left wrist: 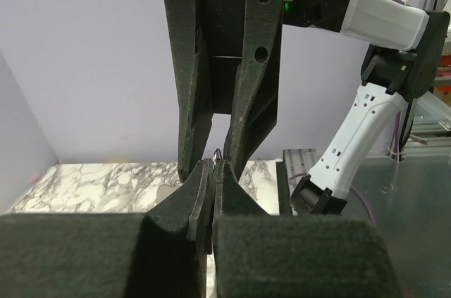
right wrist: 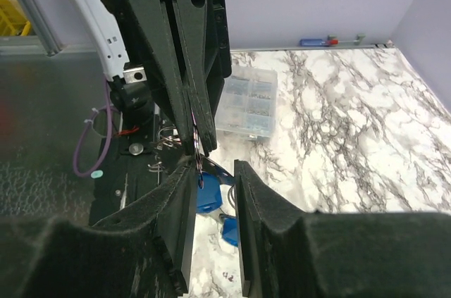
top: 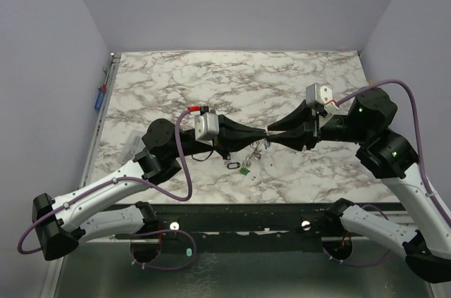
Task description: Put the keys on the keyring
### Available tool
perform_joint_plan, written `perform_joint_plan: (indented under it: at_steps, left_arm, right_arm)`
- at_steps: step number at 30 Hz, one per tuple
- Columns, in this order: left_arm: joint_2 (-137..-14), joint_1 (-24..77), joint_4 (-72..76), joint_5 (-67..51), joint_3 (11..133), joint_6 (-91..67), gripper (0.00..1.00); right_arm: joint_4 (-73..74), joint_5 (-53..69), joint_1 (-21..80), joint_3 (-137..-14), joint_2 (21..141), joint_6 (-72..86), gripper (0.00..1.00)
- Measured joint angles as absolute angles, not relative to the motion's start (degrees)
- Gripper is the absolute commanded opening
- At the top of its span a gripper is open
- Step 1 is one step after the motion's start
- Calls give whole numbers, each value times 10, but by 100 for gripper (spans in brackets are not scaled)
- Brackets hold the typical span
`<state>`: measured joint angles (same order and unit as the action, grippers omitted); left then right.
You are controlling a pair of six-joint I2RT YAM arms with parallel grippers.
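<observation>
**Centre blocked, far marble open**

I have the left gripper point(top: 262, 137) and right gripper point(top: 272, 134) nose to nose over mid-table. Their tips almost touch, so nothing passes between them. Blue keys point(right wrist: 208, 196) sit right below that meeting point. Just at its 7 o'clock, a black ring point(top: 233, 165) and a green key point(top: 244, 169) hang over the marble. The two arms bar the 9 and 3 o'clock lines. A clear box point(top: 134, 144) sits far out at 9 o'clock beside the left arm. A blue tool point(top: 101, 94) lies along the left rail at 10 o'clock. From 11 to 1 o'clock I see open table point(top: 232, 79) back to the wall.
</observation>
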<state>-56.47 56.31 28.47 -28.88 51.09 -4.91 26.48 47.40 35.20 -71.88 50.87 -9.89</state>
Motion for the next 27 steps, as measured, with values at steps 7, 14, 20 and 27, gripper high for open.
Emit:
perform_joint_plan:
  at_steps: [7,14,20,27]
  left_arm:
    - [-565,563,288,-288,510,-49,0]
    - [-565,563,294,-275,510,-51,0]
    - [-565,563,302,-261,508,-52,0]
    - [-566,563,319,-244,503,-54,0]
  right_arm:
    - [262,483,352,-719,510,-98,22]
    - [254,488,352,-719,513,-99,10]
    - [241,487,352,-718,515,-100,9]
    - [227,483,352,-718,520,-96,28]
